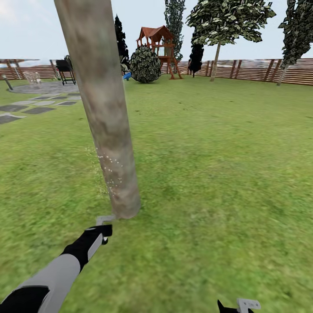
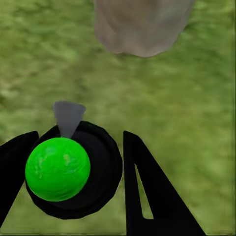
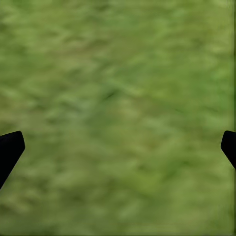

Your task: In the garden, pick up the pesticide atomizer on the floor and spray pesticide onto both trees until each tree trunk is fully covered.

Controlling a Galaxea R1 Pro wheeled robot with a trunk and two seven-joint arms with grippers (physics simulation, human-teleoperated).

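Note:
A thick mottled grey-brown tree trunk (image 1: pixel 106 117) rises right in front of me from the grass floor (image 1: pixel 208 174). Fine white spray specks dot its lower left side. Just short of the trunk's foot, my left gripper (image 1: pixel 104 226) is shut on the pesticide atomizer (image 2: pixel 73 172), a round black body with a bright green ball on top and a pale grey nozzle cone aimed at the trunk base (image 2: pixel 142 24). My right gripper (image 1: pixel 243 306) hangs low over bare grass, open, its black fingertips (image 3: pixel 10 150) far apart. A second tree (image 1: pixel 215 61) with a bare pale trunk stands far off by the fence.
Grey stepping stones (image 1: pixel 39 108) lie at the far left. A brown slatted fence (image 1: pixel 252 69) bounds the lawn. A wooden playset (image 1: pixel 158 48), a round bush (image 1: pixel 144 65) and dark cypress-like trees (image 1: pixel 300 34) stand at the back. Wide open grass stretches to the right.

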